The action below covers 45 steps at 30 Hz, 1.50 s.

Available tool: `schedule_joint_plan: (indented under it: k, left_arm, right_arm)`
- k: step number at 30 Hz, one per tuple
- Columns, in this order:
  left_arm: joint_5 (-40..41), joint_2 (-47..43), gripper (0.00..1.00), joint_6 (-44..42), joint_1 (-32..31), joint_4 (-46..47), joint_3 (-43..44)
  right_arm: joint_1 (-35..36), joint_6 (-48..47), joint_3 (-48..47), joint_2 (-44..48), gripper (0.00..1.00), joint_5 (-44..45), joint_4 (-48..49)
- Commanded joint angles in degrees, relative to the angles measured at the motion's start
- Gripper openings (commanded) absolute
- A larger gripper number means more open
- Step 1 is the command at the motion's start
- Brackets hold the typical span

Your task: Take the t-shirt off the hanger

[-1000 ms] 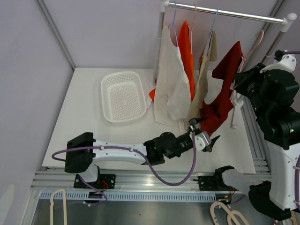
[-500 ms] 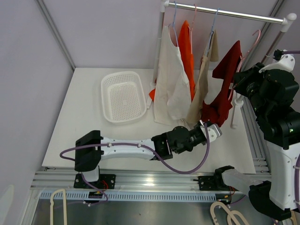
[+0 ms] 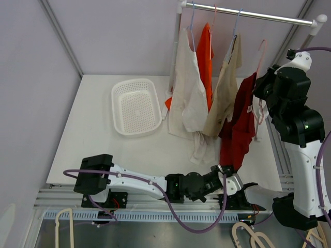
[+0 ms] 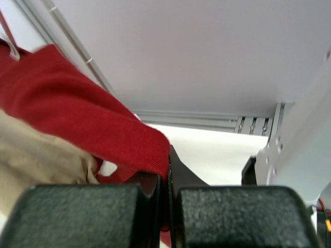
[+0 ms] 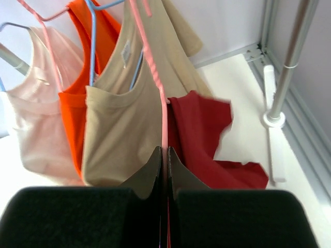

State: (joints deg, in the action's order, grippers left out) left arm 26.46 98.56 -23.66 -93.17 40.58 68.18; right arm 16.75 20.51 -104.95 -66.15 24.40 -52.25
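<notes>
- Currently your left gripper (image 4: 165, 161) is pinched tight on the lower edge of the red t-shirt (image 4: 77, 111). Red cloth is squeezed between the two black pads with no gap showing.
- Just beside that red cloth in the left wrist view, at lower left, is a fold of the beige top (image 4: 36, 155).
- From above, the same gripper (image 3: 228, 180) sits low at the near edge of the table (image 3: 93, 134), its arm stretched along the front.
- The red t-shirt (image 3: 239, 129) runs as a long vertical drape from that grip up toward the rail (image 3: 248, 14).
- Your right gripper (image 5: 164, 155) is clamped on the thin wire of the pink hanger (image 5: 147, 57), fingers meeting around it.
- Seen from above, that gripper is raised high at the right end of the rail, level with the top of the red t-shirt.
- In the right wrist view the red cloth lies just right of the hanger wire and below it, one sleeve flared outward.
- You cannot tell from any view how much of the hanger sits inside the shirt.
- Left of the red one hang the beige top on a blue hanger (image 5: 95, 31), then an orange top (image 5: 77, 77), then a cream top (image 5: 36, 119).
- Beyond the red cloth to the right stands the rack post (image 5: 289, 57).
- Well apart on the left of the table lies a white basket (image 3: 136, 106).
</notes>
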Motion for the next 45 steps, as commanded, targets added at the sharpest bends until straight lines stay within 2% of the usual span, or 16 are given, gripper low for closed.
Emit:
schedule_joint_plan:
  k: [1,6,11,14,15,16,18,19,21,22,24,25,29,32,40,45]
  left_arm:
    - [3.24,-4.52,0.0,0.1,-0.97,5.91,-3.4]
    - [4.13,-5.31,0.01,-0.95,-0.53,4.78,-4.03]
    - [1.24,-3.99,0.01,5.63,4.56,-1.46,0.01]
    - [-3.93,-3.04,0.01,11.08,10.53,-9.52,7.03]
    - [-5.26,-2.24,0.01,12.74,12.38,-16.86,9.31]
    - [-6.41,-1.19,0.01,16.59,15.96,-21.28,18.39]
    - [-10.97,3.09,0.01,20.56,19.41,-30.77,25.56]
    - [-12.03,4.95,0.01,23.37,22.3,-39.52,36.99]
    - [-13.79,11.52,0.01,26.9,24.42,-48.97,44.9]
    - [-14.58,13.82,0.01,28.91,26.09,-56.93,53.63]
    - [-16.77,19.09,0.01,30.33,26.98,-63.48,66.76]
    - [-17.57,19.82,0.01,30.69,27.07,-65.95,68.47]
    - [-22.58,14.04,0.01,31.66,26.55,-66.17,63.58]
    - [-25.05,7.8,0.01,31.22,25.67,-66.06,55.93]
    - [-29.36,-1.87,0.01,30.17,22.86,-72.92,56.09]
    - [-29.45,-6.45,0.01,30.34,22.5,-76.25,60.2]
  right_arm:
    - [-0.93,-3.2,-0.79,1.37,0.0,3.64,6.81]
    - [-3.66,-2.5,-3.33,1.81,0.0,-0.14,4.36]
    - [-3.48,1.1,-8.51,2.08,0.0,-8.14,-0.82]
    - [-3.48,1.99,-9.05,3.57,0.0,-9.11,-3.72]
    - [-3.39,1.99,-8.79,4.44,0.0,-9.2,-4.26]
    - [-3.39,2.07,-8.52,4.8,0.0,-9.29,-4.61]
    - [-3.39,1.73,-8.08,5.41,0.0,-9.46,-4.88]
    - [-3.39,1.46,-8.17,5.68,0.0,-9.37,-4.88]
    - [-3.48,0.76,-8.52,5.33,0.0,-8.68,-4.79]
    - [-3.39,0.5,-8.78,5.07,0.0,-8.41,-4.44]
    - [-3.48,-1.34,-9.13,4.37,0.0,-6.31,-2.69]
    - [-3.48,-2.14,-9.66,3.06,0.0,-5.34,-1.9]
    - [-4.01,-4.86,-11.77,-1.6,0.0,-1.99,0.99]
    - [-5.15,-6.8,-13.43,-5.37,0.0,-1.73,2.67]
    - [-12.26,-7.15,-13.71,-10.75,0.0,-7.96,9.26]
    - [-12.71,-7.85,-14.85,-12.42,0.0,-8.41,12.26]
